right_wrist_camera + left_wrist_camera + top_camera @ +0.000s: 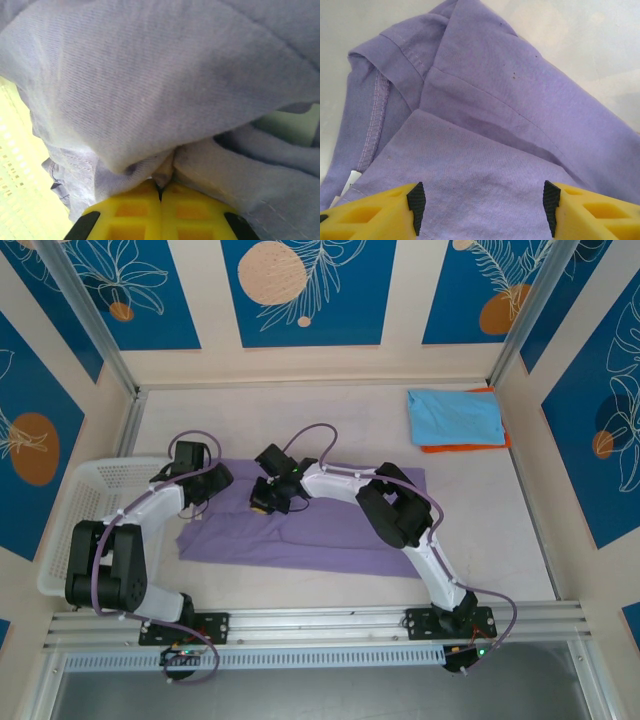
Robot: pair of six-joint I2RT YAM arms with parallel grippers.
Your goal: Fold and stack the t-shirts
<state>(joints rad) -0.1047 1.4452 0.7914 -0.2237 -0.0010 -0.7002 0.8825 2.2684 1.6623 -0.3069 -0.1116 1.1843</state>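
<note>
Right gripper (161, 197): in its wrist view the two yellow fingers are pressed together at the bottom centre, pinching a bunched fold of the lavender t-shirt (150, 90). The cloth rises from the pinch and drapes across most of the frame, with a stitched hem hanging at the lower left. In the top view this gripper (268, 502) sits left of centre over the lavender t-shirt (330, 535), about midway between its upper and lower edges.

Left gripper (483, 207): its fingers stand spread along the bottom of its wrist view, with the black pads (416, 207) well apart and nothing between them. Flat purple cloth lies just below and ahead. Beyond it a layer is folded over on a diagonal, a stitched sleeve hem (375, 115) runs down the left side, and a small white label (351, 180) peeks out at the lower left.

From above, the lavender shirt lies as a wide band across the middle of the table (300, 420), between the two arms. A white mesh basket (95, 480) sits at the left edge, beside the left arm. In the upper right corner, well apart from the grippers, a folded light blue t-shirt (455, 415) rests on a folded orange t-shirt (465, 447), whose edge shows along the bottom and right.
</note>
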